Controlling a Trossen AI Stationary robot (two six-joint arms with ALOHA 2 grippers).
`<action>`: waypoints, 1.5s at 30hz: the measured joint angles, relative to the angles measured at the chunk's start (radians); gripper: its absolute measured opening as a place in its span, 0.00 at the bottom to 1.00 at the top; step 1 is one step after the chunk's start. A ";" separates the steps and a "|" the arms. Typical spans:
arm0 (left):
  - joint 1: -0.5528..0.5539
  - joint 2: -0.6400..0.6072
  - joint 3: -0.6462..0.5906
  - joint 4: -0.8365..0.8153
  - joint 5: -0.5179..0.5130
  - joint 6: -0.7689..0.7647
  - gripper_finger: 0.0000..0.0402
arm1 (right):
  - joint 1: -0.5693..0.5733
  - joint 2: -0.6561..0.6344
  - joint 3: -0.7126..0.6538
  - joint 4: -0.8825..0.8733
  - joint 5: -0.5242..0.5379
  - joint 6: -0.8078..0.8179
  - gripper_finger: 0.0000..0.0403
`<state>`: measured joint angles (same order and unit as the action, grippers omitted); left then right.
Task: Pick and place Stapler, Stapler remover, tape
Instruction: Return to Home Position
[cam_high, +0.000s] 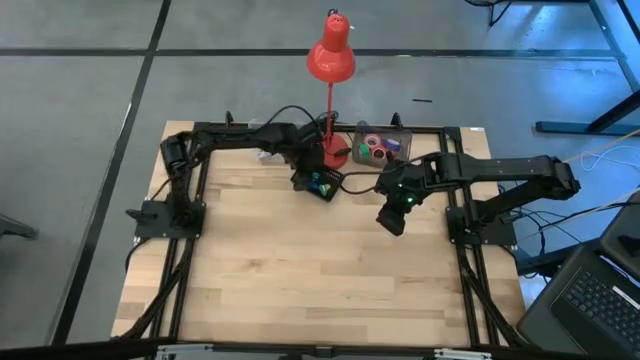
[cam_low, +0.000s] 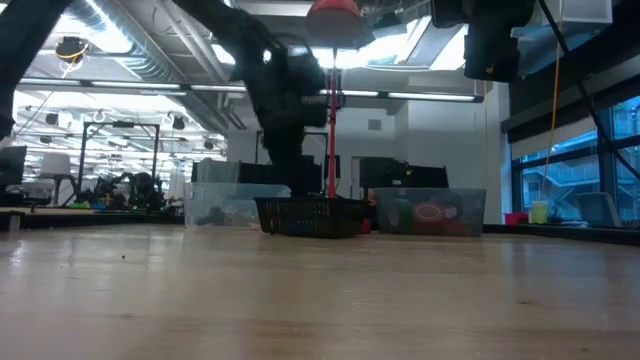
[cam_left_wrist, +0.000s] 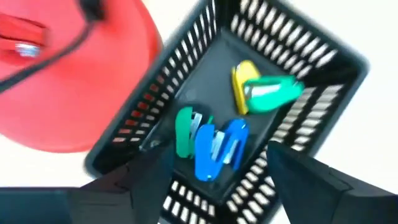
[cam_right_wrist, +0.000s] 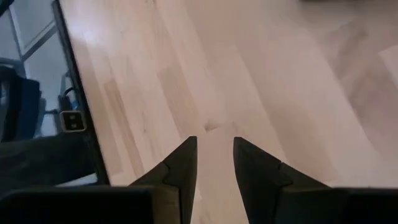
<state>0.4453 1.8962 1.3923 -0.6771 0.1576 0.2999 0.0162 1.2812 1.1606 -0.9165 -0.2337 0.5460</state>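
With the blue stapler (cam_left_wrist: 219, 144) lying in the black basket (cam_left_wrist: 186, 81), my left gripper (cam_left_wrist: 212, 168) hangs spread and empty above it, while my right gripper (cam_right_wrist: 214, 149), narrowly parted and empty, idles over the wooden table (cam_right_wrist: 280, 74).

Grey floor (cam_high: 80, 90) w/ dark lines, red desk lamp (cam_high: 331, 55), big windows (cam_low: 585, 165), bright ceiling lights (cam_low: 395, 45).

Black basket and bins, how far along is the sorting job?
Nearly finished, it seems. Done: the blue stapler and others lie in the black basket; tape rolls sit in the rear bin. In hand: nothing; the left gripper hovers open above the basket, the right gripper open over the table. Left: apparently only parking both arms.
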 joint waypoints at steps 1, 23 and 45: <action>-0.001 -0.018 0.000 0.003 0.001 -0.043 0.65 | 0.000 -0.004 0.000 0.000 0.014 -0.001 0.26; -0.060 -0.961 0.001 0.429 -0.264 -0.740 0.64 | -0.010 -0.686 -0.117 0.073 0.271 -0.293 0.10; -0.099 -0.988 0.000 0.372 -0.339 -0.802 0.63 | -0.010 -1.218 -0.556 0.052 0.158 -0.190 0.00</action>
<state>0.3458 0.9077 1.3926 -0.3050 -0.1818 -0.5022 0.0067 0.0633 0.6042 -0.8645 -0.0761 0.3558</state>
